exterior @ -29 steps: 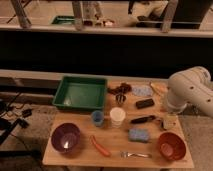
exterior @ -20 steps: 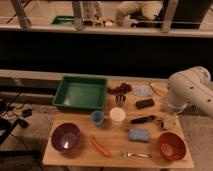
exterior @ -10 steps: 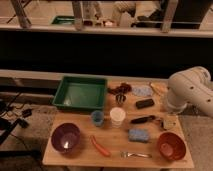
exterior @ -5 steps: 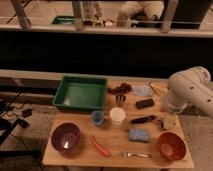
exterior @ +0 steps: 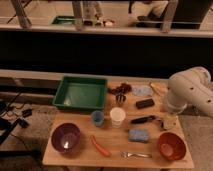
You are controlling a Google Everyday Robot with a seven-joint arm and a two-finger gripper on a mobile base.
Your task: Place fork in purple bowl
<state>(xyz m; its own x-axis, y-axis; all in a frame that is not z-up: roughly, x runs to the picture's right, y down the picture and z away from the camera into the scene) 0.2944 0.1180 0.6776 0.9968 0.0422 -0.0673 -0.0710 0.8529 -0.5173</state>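
Note:
The fork (exterior: 135, 155) is a slim silver piece lying flat near the table's front edge, right of centre. At the front left stands the purple bowl (exterior: 65, 138), dark and round with a paler inside and nothing in it. My white arm comes in from the right. Its gripper (exterior: 169, 121) hangs over the right side of the table, above and to the right of the fork and far from the purple bowl. It stands open and holds nothing.
A green tray (exterior: 81, 93) sits at the back left. A blue cup (exterior: 97, 118), white cup (exterior: 117, 117), blue sponge (exterior: 138, 135), orange stick (exterior: 100, 146) and black-handled utensil (exterior: 142, 119) fill the middle. An orange-red bowl (exterior: 171, 145) is front right.

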